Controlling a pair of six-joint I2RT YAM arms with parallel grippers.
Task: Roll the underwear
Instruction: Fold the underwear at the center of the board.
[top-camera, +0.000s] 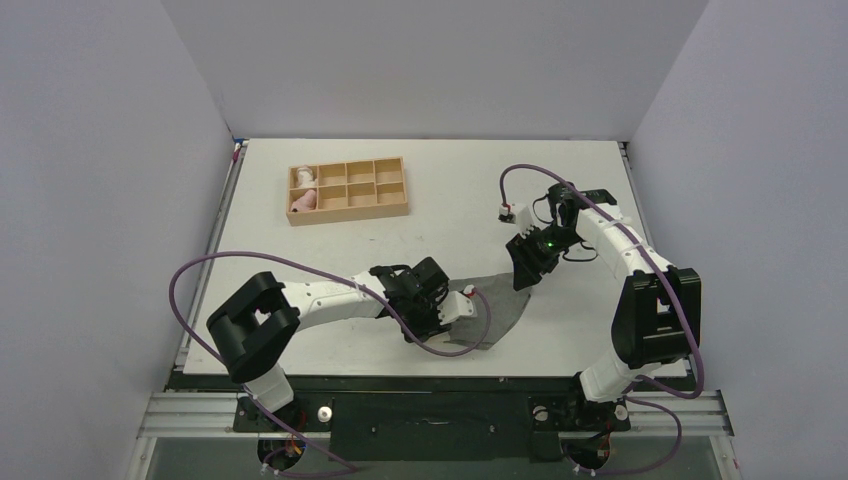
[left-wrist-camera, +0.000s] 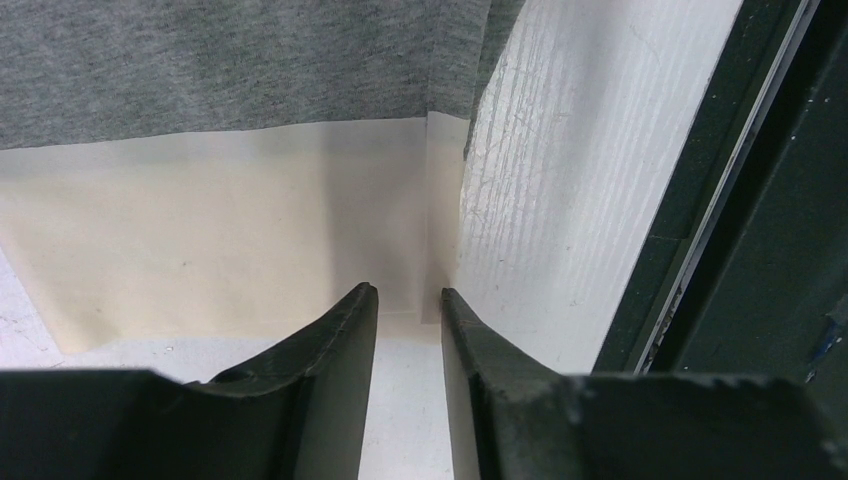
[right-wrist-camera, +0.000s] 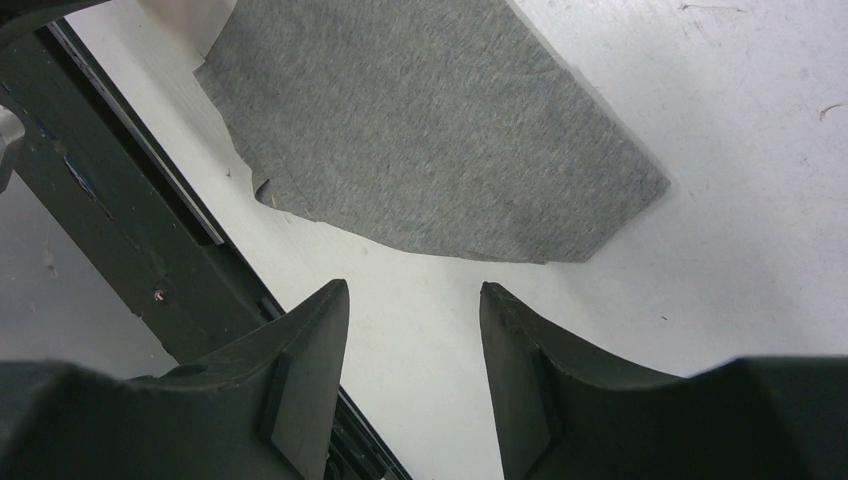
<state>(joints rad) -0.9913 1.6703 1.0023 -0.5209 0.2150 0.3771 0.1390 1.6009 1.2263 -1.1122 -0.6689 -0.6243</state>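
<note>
Our left gripper (left-wrist-camera: 410, 295) sits low at the pale strip (left-wrist-camera: 220, 220) of the underwear (top-camera: 503, 302), jaws a narrow gap apart and holding nothing; we judge it is placed to pinch this edge and start the roll. Our right gripper (right-wrist-camera: 415, 290) hovers part open and empty above the grey end, probably to steady it. The underwear lies flat near the front edge of the table (top-camera: 400, 240).

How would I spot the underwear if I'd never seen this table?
Look at the white table, near its front edge, between the left arm and right arm. The underwear lies flat there, dark grey with a pale beige strip along one edge. The pink roll and white roll sit far off in the wooden tray.
</note>
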